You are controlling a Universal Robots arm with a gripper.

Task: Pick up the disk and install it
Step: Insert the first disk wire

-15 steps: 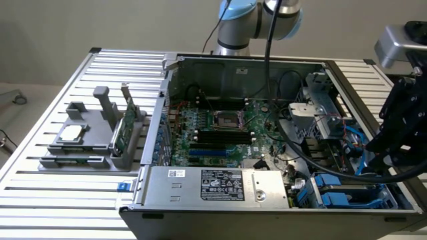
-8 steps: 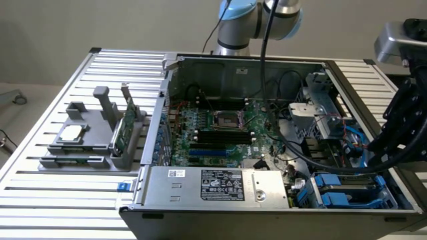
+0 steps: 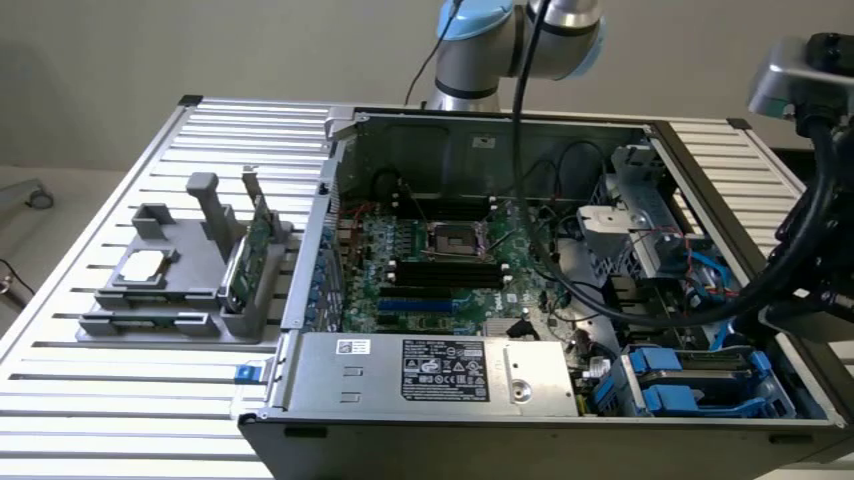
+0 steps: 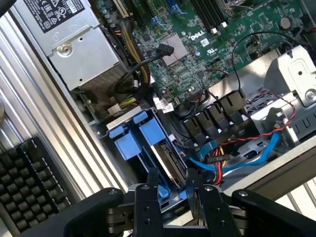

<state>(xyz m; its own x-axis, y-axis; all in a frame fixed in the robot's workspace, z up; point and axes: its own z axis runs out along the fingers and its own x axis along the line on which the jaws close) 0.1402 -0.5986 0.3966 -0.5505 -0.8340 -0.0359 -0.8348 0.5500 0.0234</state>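
- The disk (image 4: 168, 159) sat in the drive bay (image 4: 148, 148) at the corner of the open computer case (image 3: 534, 425), next to the power supply (image 4: 74, 49); in the exterior view that bay (image 3: 707, 385) was at the case's near corner, on the exterior view's right.
- The gripper (image 4: 173, 173) hovered above the case by the bay, its jaws part open and empty; they would have to clamp the disk across its thin dimension, which I judged the only hold the narrow slot allowed, since the broad faces were walled in.
- The disk stood on edge, probably because the bay takes drives upright between blue carriers (image 4: 131, 140); only its narrow edge and a strip of blue rail faced the wrist camera, and the label face was hidden.
- Its long axis ran along the slot, in line with the neighbouring carriers but slanted to the gap between the fingers; which end led could not be told.
- The blue and red cables (image 4: 232, 158) lay just beside the bay toward the motherboard (image 4: 207, 44), apart from the fingers; they seemed routed there to reach the drive's connector end.
- The arm (image 3: 814, 250) came in from the exterior view's right, so it crossed none of the board.
- The grey fixture (image 3: 174, 290) on the slatted table (image 3: 107, 400) held the small chip (image 3: 144, 265) and the green card (image 3: 247, 255), well apart from the case.
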